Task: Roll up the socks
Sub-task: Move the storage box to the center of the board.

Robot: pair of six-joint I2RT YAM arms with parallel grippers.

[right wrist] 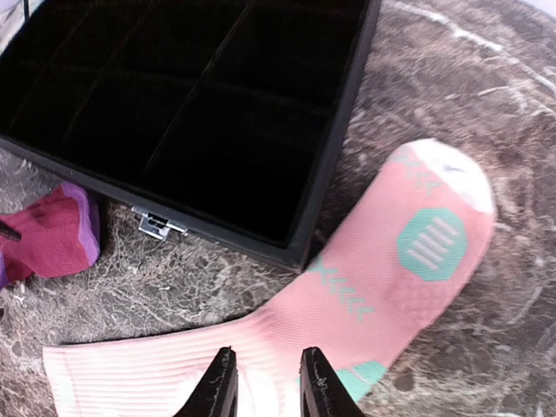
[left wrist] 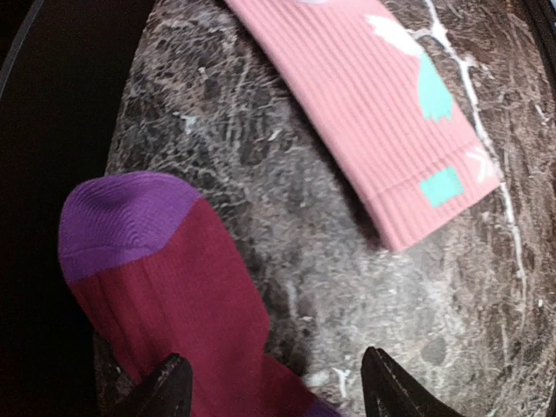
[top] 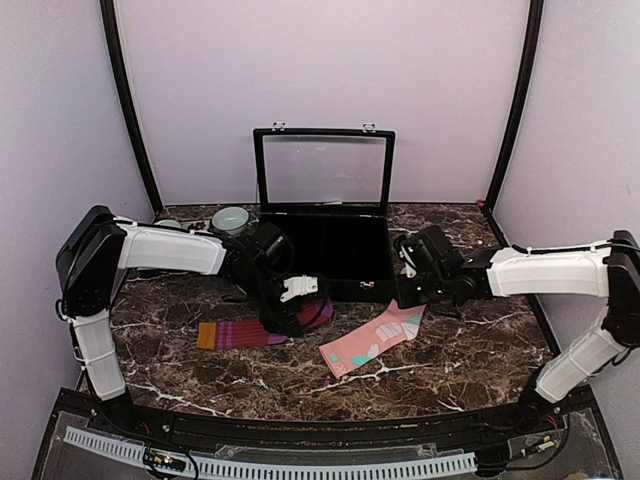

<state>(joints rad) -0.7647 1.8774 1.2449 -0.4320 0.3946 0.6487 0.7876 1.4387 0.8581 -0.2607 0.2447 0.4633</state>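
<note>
Well, nothing's rolled yet: both lie flat on the table (top: 450, 350), maroon sock (top: 250, 333) at nine o'clock of the pink sock (top: 375, 338), your left gripper (left wrist: 274, 387) spread wide over maroon, your right gripper (right wrist: 265, 382) narrowed above pink, not touching it.

Maroon sock (top: 235, 334) beside pink sock (top: 372, 340)

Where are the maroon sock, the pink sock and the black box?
maroon sock (left wrist: 174, 295): left wrist view, on the maroon part behind the purple toe.
pink sock (right wrist: 287, 334): right wrist view, on its pink middle.
black box (right wrist: 243, 239): right wrist view, on its front wall.
</note>
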